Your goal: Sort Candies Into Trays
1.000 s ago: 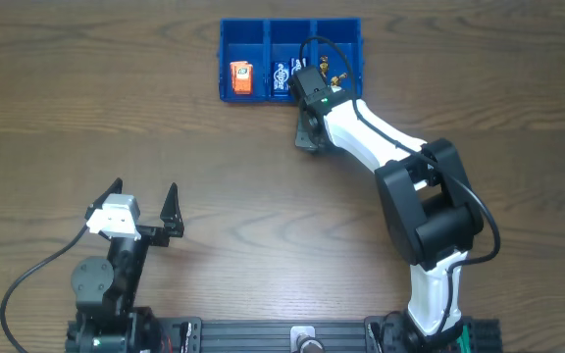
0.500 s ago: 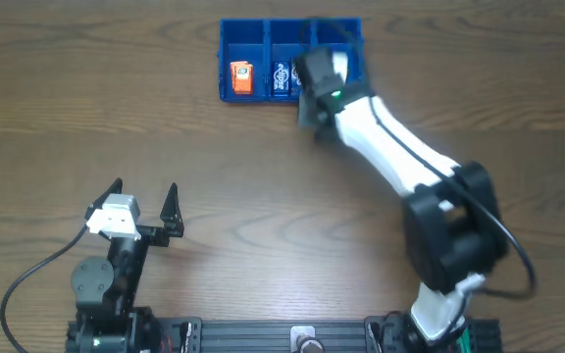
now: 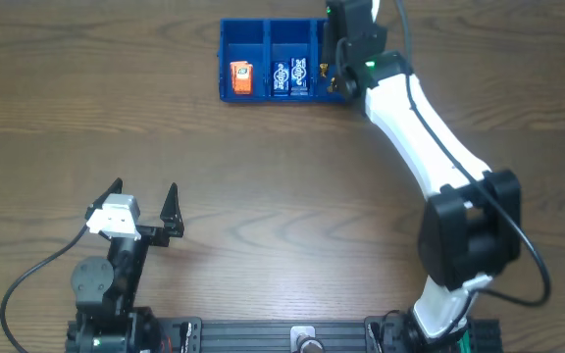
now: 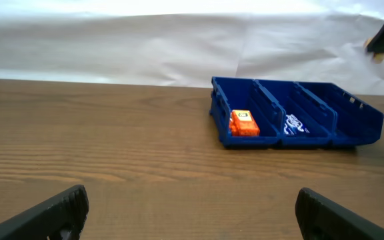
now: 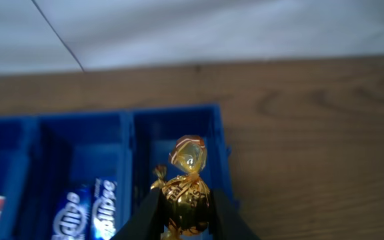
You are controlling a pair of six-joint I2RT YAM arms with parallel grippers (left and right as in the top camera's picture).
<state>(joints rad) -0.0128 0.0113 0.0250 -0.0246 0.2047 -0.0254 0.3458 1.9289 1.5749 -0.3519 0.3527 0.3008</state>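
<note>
We carry a gold candy over the blue tray

Our right gripper has its jaws clamped on the lower part of a gold-wrapped candy, whose twisted top stands up. It hangs over the right-hand compartment of the blue tray at the far side of the wooden table. The left compartment holds an orange candy, and the middle one holds two blue-wrapped candies. Our left gripper sits well apart from the tray, at the near left above its base, with its jaws spread wide.
</note>
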